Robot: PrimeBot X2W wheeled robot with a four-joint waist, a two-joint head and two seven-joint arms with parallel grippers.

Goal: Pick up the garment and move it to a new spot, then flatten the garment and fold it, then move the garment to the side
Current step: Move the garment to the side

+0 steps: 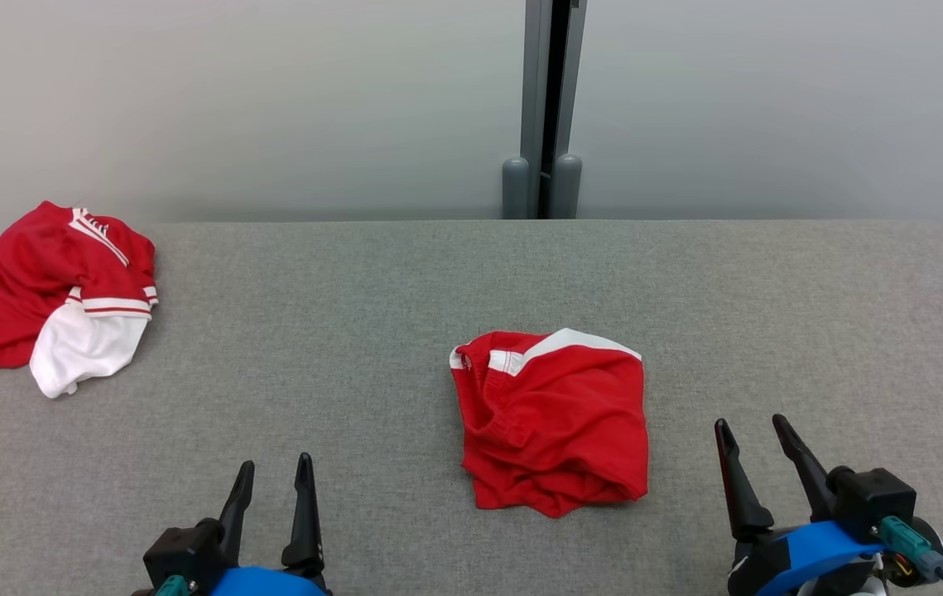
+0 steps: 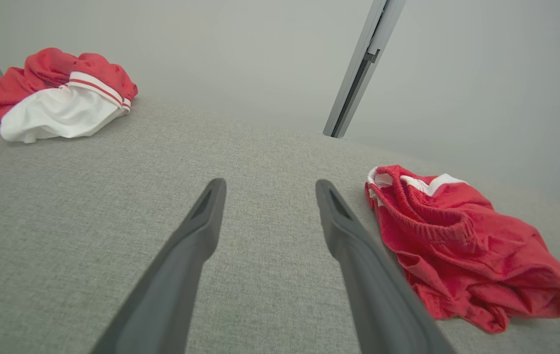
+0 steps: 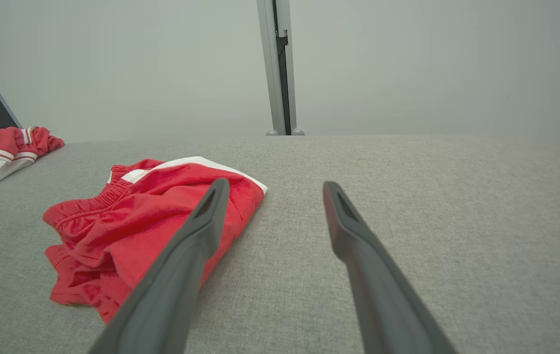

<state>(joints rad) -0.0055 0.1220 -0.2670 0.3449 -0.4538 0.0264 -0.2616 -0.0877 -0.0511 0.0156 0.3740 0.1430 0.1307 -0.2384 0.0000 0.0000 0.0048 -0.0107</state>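
Shorts (image 1: 552, 418), red with a white side stripe, lie crumpled on the grey worktop (image 1: 405, 281) between the two grippers. They are nearer the right gripper (image 1: 748, 420) than the left gripper (image 1: 275, 460) and touch neither. In the right wrist view one finger (image 3: 186, 255) covers part of the cloth, and bunched folds make the leg openings hard to make out. A second red and white garment (image 1: 57, 298) lies well beyond the left jaws, cut off at the edge in both wrist views. Both pairs of jaws stand wide, holding nothing.

Bright even light, soft shadows, wrist-cam distortion
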